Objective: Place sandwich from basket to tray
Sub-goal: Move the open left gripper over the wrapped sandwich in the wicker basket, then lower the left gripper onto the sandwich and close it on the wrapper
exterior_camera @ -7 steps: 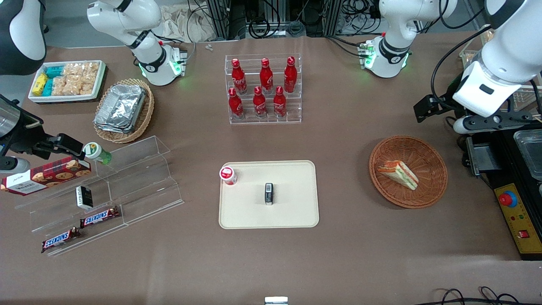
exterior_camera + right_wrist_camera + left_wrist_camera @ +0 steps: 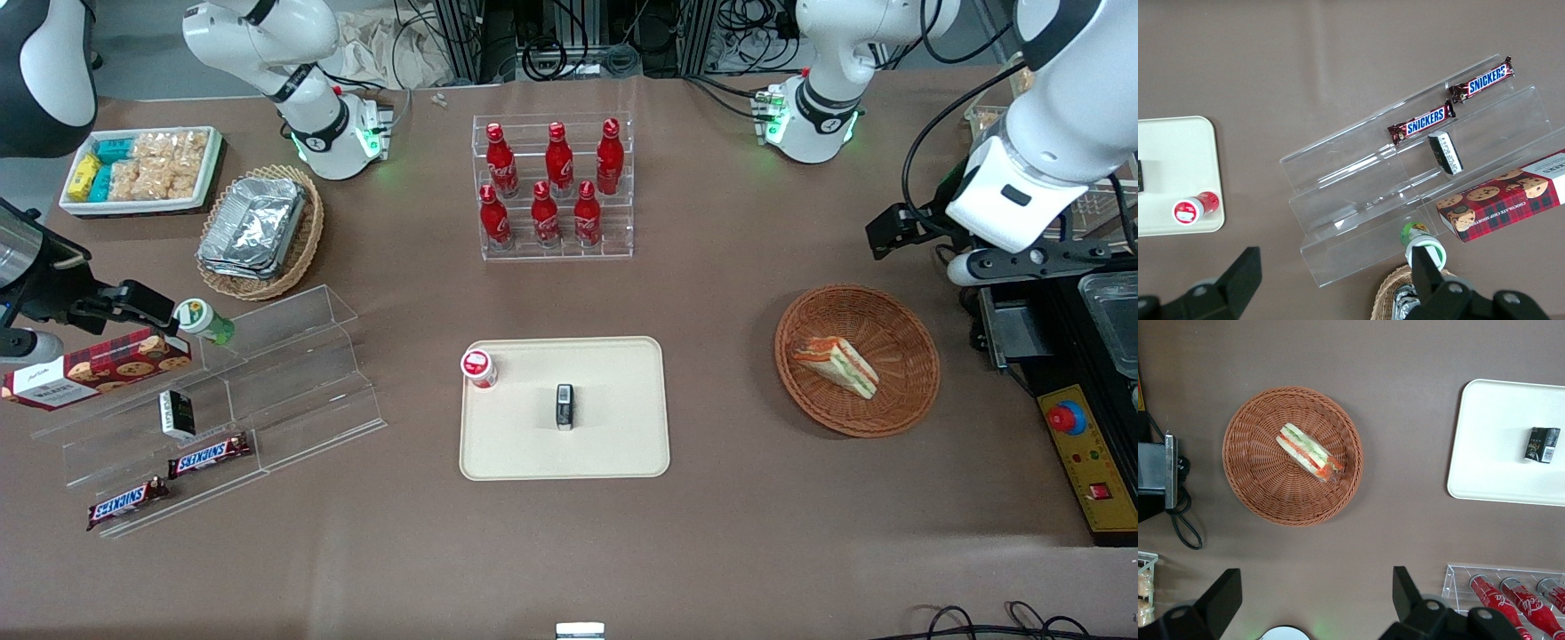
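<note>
The sandwich lies on its side in the basket, a little off the bowl's centre toward the tray, with one long cut face and its coloured filling turned up. The gripper hangs high above the counter, farther from the front camera than the basket and well apart from it; its two fingers are spread wide with nothing between them, so the pick looks not yet begun. The tray sits on the counter toward the parked arm's end from the basket, and it already carries a small dark box near its middle and a red-capped cup at one corner. Several things could go wrong from here. The clear wrap is slick and the bread soft (a hard squeeze would likely crush it, a light one let it slip), and the wedge lies at a slant to the fingers, so a descent without turning the wrist might catch only a corner. The basket's sloped wicker wall could also snag a finger coming in low. At the tray, setting down too near the dark box risks knocking it over.
</note>
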`<state>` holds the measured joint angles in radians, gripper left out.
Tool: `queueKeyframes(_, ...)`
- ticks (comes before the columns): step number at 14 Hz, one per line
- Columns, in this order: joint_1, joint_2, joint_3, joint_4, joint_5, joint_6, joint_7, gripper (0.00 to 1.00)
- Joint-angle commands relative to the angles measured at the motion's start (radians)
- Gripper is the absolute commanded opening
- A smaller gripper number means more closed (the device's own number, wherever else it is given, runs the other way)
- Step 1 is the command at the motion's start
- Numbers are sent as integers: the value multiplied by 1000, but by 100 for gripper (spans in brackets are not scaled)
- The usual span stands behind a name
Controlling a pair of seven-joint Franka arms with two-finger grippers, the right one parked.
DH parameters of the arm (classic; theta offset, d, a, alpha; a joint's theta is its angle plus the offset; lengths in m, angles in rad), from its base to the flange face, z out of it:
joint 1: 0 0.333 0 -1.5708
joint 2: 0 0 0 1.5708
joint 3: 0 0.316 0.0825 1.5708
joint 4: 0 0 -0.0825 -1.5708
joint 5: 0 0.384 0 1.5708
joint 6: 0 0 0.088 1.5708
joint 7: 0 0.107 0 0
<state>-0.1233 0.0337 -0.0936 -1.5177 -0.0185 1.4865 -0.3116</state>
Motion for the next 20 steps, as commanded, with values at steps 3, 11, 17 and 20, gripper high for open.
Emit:
queueKeyframes(3, 4, -11, 0, -22, 6, -17, -123, 100)
queueKeyframes(11, 1, -3, 63, -223, 5, 208, -640, 100)
queueKeyframes(17, 2, 55, 106, -421, 11, 468, -782, 100)
queueKeyframes(20, -4, 133, 106, -424, 51, 509, -845, 100)
